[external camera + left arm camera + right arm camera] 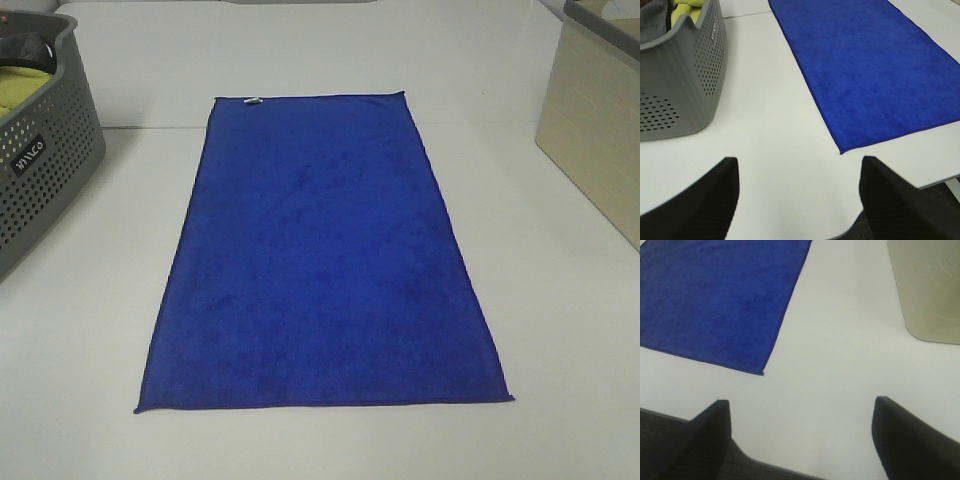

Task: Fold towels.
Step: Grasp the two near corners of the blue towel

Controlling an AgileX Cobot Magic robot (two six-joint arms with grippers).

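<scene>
Blue towel (325,255) flat between grey basket (40,150) and beige bin (595,120); left claw (799,161), right claw (801,400) wide.

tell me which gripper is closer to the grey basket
Left. The left gripper hovers with the grey basket close by on its side of the blue towel; the right gripper is across the towel, near the beige bin.
</scene>
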